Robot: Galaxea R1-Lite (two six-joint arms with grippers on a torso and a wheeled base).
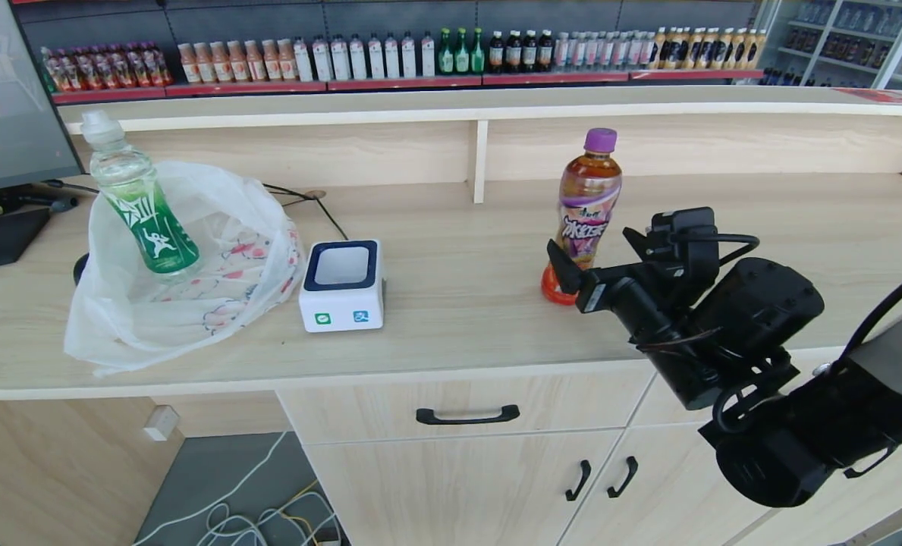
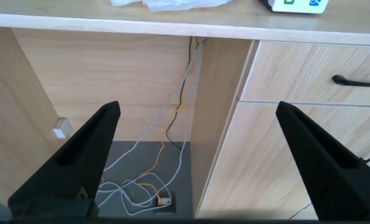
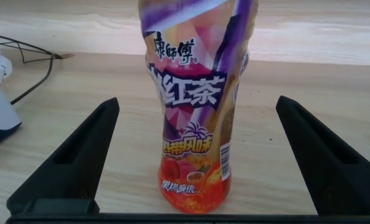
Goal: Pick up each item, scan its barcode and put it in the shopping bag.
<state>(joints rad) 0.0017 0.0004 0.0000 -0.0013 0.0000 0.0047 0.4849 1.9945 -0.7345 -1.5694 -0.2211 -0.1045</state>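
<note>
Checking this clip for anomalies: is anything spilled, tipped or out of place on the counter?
Nothing spilled or damaged. The green bottle leans tilted in the slumped shopping bag, which is where it belongs; the purple-capped bottle stands upright before the open right gripper.

Bright, even light casts soft shadows on the counter, whose front edge bows with lens distortion.

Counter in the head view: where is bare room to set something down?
Between the scanner and the purple-capped bottle, and beyond that bottle toward the counter's right end. Crowded: the left end, with the shopping bag and green bottle.
</note>
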